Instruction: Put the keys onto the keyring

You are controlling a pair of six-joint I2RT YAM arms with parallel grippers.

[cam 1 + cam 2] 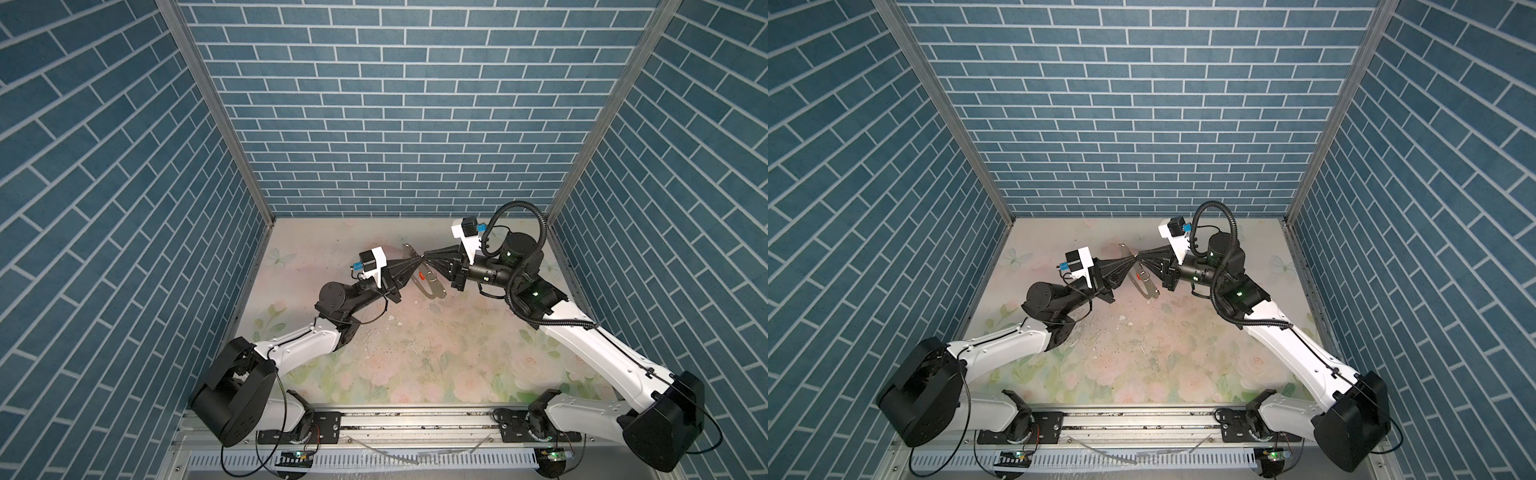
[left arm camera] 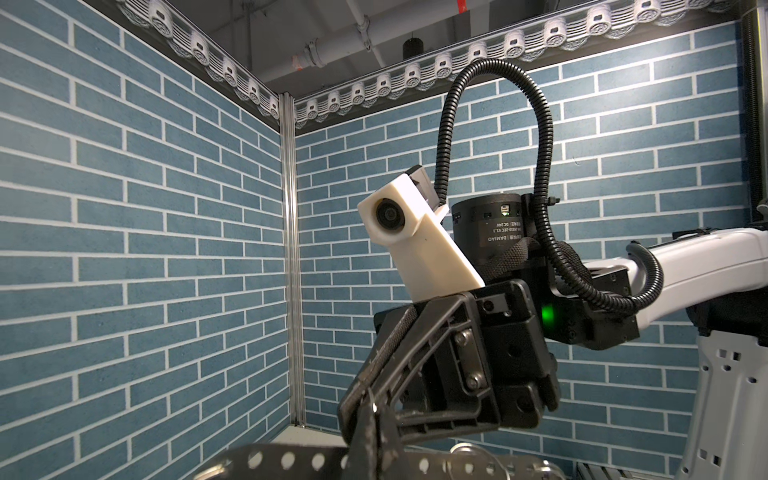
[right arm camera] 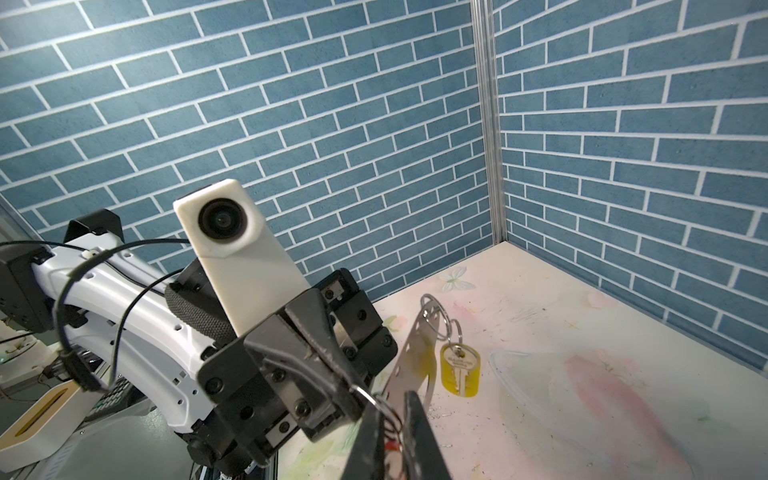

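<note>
The keyring (image 1: pixel 432 286) (image 3: pixel 415 357) is a silver strap with a row of holes, held tilted above the table; it also crosses the left wrist view (image 2: pixel 286 459). A yellow-tagged key (image 3: pixel 459 368) hangs from a ring at its far end. My left gripper (image 1: pixel 417 261) (image 2: pixel 374 428) is shut on a small silver ring at the strap. My right gripper (image 1: pixel 428 257) (image 3: pixel 392 436) meets it tip to tip. Its fingers are a narrow gap apart, with ring wire between them and the red-tagged key (image 3: pixel 390 446) (image 1: pixel 420 274) hanging below.
The floral table (image 1: pixel 415 353) is boxed in by blue brick walls on three sides. A metal rail (image 1: pixel 415 419) carrying both arm bases runs along the front. Small specks of debris (image 1: pixel 390 328) lie mid-table.
</note>
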